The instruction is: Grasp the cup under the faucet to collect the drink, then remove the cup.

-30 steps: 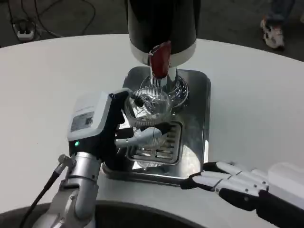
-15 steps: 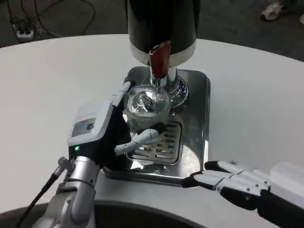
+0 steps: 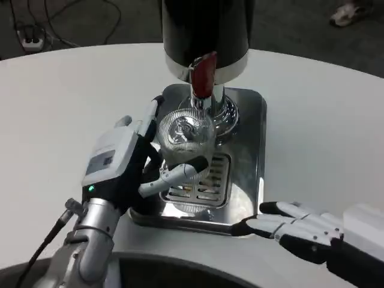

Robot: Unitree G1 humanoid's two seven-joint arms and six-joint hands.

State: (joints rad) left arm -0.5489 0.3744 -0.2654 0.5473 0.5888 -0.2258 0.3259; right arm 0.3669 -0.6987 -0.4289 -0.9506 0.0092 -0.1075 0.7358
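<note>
Spreading wide under everything, the white worktop (image 3: 60,90) carried the black dispenser (image 3: 206,30), whose red tap lever (image 3: 202,75) and faucet hung directly over the clear ribbed cup (image 3: 185,135) standing upright on the steel drip tray (image 3: 249,150). The left hand (image 3: 120,165), much the nearer, had opened its fingers wide around the cup from the cup's left. The right hand (image 3: 300,231) hovered flat, fingers apart, holding nothing, near the tray's front corner.

Lab; floor cables (image 3: 60,24), power strip (image 3: 28,41)

Head view — looking down (steeply, close) at the table (image 3: 54,90).
</note>
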